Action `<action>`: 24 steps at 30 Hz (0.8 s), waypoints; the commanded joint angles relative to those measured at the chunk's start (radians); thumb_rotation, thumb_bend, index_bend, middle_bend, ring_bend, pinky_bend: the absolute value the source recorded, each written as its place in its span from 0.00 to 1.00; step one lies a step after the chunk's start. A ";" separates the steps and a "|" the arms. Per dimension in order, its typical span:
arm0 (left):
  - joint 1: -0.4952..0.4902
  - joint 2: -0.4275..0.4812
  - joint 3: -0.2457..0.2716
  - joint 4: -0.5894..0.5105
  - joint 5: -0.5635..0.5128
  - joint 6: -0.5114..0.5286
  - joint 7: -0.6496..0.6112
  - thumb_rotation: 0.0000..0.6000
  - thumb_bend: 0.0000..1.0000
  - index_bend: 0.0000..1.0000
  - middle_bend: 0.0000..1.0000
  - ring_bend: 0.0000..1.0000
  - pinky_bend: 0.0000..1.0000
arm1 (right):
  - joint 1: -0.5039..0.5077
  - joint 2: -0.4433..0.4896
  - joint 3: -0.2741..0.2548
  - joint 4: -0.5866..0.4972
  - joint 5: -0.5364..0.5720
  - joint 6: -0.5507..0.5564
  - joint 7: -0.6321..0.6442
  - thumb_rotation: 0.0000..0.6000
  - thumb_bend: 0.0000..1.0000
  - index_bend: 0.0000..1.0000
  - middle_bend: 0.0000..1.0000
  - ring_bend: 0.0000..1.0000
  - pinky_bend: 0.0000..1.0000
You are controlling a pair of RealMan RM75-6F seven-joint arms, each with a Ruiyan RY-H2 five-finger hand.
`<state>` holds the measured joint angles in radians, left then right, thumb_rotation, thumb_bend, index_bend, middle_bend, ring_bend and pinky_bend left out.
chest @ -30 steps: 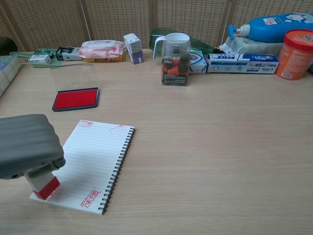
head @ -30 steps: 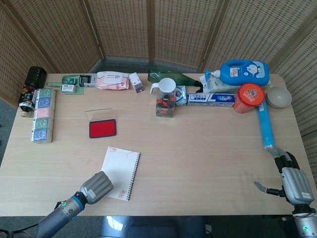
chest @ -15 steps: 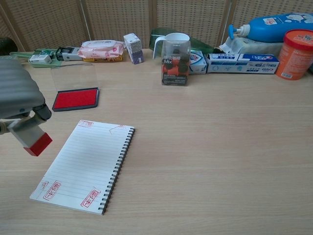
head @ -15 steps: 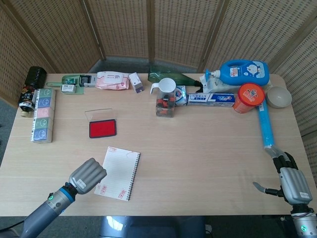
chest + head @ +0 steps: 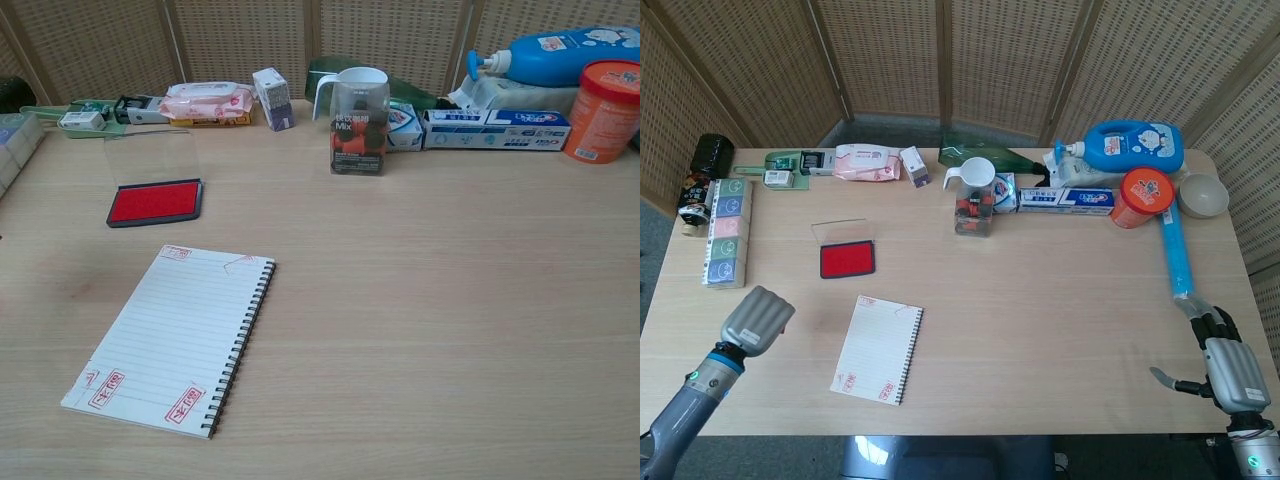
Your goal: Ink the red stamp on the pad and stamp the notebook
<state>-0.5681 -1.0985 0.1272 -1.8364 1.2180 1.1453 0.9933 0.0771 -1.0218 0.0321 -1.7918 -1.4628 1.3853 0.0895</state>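
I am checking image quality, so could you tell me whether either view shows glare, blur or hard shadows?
Head view: even, soft light, sharp throughout, no strong glare on the table. Chest view: also sharp, with only a faint soft shadow left of the notebook.

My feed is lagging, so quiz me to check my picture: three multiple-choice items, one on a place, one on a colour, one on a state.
1. Where is the left hand?
A. Left of the notebook
B. Over the ink pad
C. On the notebook
2. The ink pad's surface is:
A. blue
B. red
C. black
3. The notebook's page is:
A. blank
B. stamped
C. under a hand
Key: 1 A, it hangs clear of the notebook's left edge; 2 B, the open pad shows red; 3 B, red marks sit near its corners.
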 commanded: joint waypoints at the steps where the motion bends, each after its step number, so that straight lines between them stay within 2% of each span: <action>1: 0.020 -0.020 -0.003 0.050 -0.035 -0.008 -0.026 1.00 0.34 0.70 1.00 1.00 1.00 | 0.000 -0.001 -0.001 -0.001 -0.001 0.000 -0.002 0.72 0.00 0.00 0.00 0.00 0.00; 6: 0.035 -0.063 -0.004 0.136 -0.077 -0.031 -0.044 1.00 0.33 0.70 1.00 1.00 1.00 | 0.001 -0.004 -0.002 -0.001 0.001 -0.003 -0.009 0.72 0.00 0.00 0.00 0.00 0.00; 12: 0.045 -0.102 -0.012 0.168 -0.130 -0.035 -0.021 1.00 0.30 0.70 0.99 0.99 0.98 | 0.000 -0.003 -0.001 0.000 0.003 -0.002 -0.008 0.73 0.00 0.00 0.00 0.00 0.00; 14: 0.048 -0.113 -0.014 0.174 -0.155 -0.035 -0.011 1.00 0.29 0.70 0.94 0.97 0.93 | 0.000 -0.003 -0.001 0.000 0.003 -0.001 -0.006 0.72 0.00 0.00 0.00 0.00 0.00; 16: 0.049 -0.123 -0.019 0.174 -0.180 -0.030 0.007 1.00 0.27 0.70 0.85 0.93 0.89 | 0.000 -0.002 -0.001 0.000 0.002 -0.001 -0.006 0.72 0.00 0.00 0.00 0.00 0.00; 18: 0.048 -0.130 -0.021 0.177 -0.188 -0.027 0.015 1.00 0.27 0.70 0.80 0.91 0.88 | 0.000 -0.002 -0.001 0.000 0.002 -0.001 -0.005 0.72 0.00 0.00 0.00 0.00 0.00; 24: 0.040 -0.141 -0.025 0.176 -0.220 -0.022 0.054 1.00 0.27 0.70 0.77 0.90 0.87 | -0.001 -0.002 -0.001 -0.001 0.002 0.000 -0.005 0.72 0.00 0.00 0.00 0.00 0.00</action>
<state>-0.5257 -1.2371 0.1034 -1.6592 1.0032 1.1212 1.0415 0.0766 -1.0239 0.0308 -1.7924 -1.4609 1.3856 0.0846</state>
